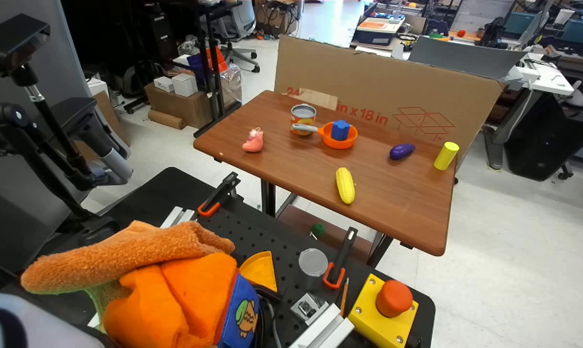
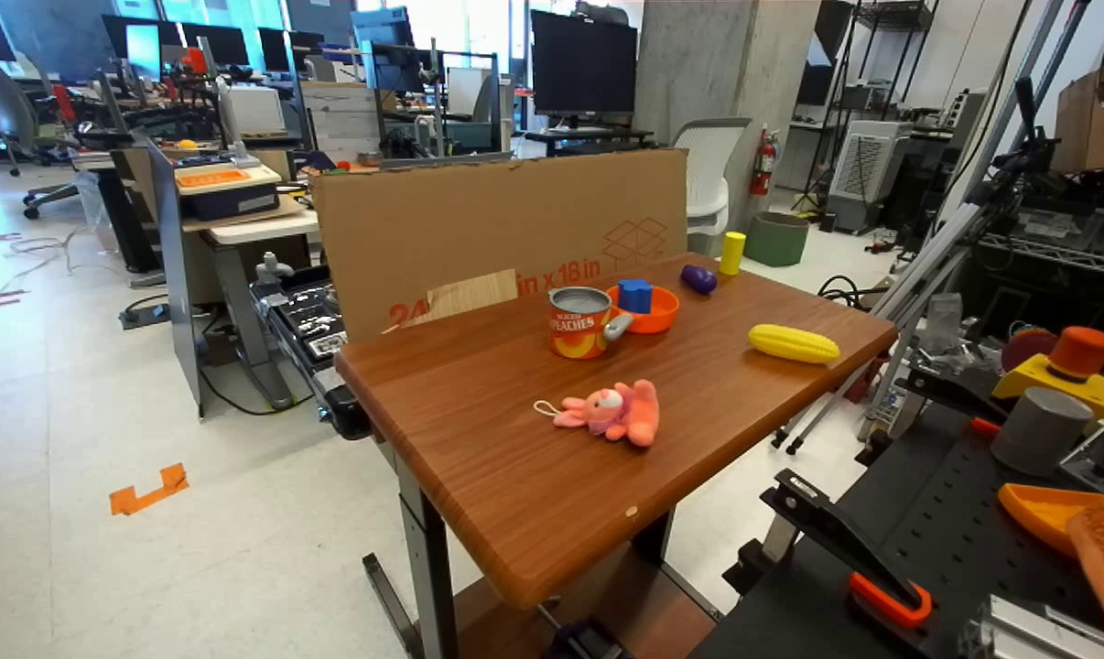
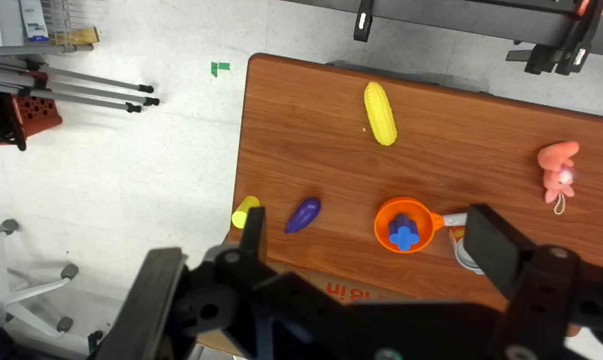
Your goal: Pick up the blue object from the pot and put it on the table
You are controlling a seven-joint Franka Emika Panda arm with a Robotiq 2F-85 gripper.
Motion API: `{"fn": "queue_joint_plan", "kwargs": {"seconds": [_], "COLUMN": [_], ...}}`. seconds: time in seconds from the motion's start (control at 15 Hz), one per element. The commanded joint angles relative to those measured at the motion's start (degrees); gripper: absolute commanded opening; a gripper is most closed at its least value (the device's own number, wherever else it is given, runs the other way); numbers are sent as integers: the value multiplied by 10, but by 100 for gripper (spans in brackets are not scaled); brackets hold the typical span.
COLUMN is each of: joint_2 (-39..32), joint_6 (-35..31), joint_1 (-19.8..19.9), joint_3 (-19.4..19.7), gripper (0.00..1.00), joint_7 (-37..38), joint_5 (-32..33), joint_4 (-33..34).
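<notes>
While the gripper [image 3: 366, 209] has its two fingers [image 3: 494, 250] spread wide in the wrist view, the blue flower-shaped block [image 1: 340, 131] sits inside the orange pan [image 1: 340, 144]. The block stands on one end, so its long way looks to run up and down. Its top, cut into four round bumps, faces up and pokes out over the pan's rim. The pan is round and low, and it rests flat on the brown worktop [image 1: 296, 160]. Its gray handle [image 1: 304, 128] points toward the end of the worktop where the pink toy bunny [image 2: 614, 414] lies, and runs close beside the peach can [image 2: 578, 340]; I cannot tell if the two touch. The can stands upright with its gray rim on top, and I cannot tell what is in it. Away from the handle, past the pan, lies a purple eggplant [image 1: 401, 151], and a yellow cylinder [image 1: 446, 155] stands on end near the worktop's edge. A yellow corn cob [image 1: 345, 185] lies well apart from the pan.
</notes>
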State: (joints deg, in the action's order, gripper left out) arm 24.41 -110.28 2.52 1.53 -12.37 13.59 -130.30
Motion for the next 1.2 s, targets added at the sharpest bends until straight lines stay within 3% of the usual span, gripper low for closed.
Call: {"fn": "queue_joint_plan", "kwargs": {"seconds": [0.0,0.2,0.33,0.8,1.13], "joint_2": [0,-13,-36,-185,-302], "joint_6": [1,11,-30,-239,-363], "joint_1": [-6,-3,-2,-2,-20], "joint_3": [5,0,-2,-11,-20], "gripper": [100,100,100,100,100], "joint_7": [2,17,68,223,258], "joint_5": [2,6,-11,-69,-158], "joint_4": [1,9,5,-13,22]}}
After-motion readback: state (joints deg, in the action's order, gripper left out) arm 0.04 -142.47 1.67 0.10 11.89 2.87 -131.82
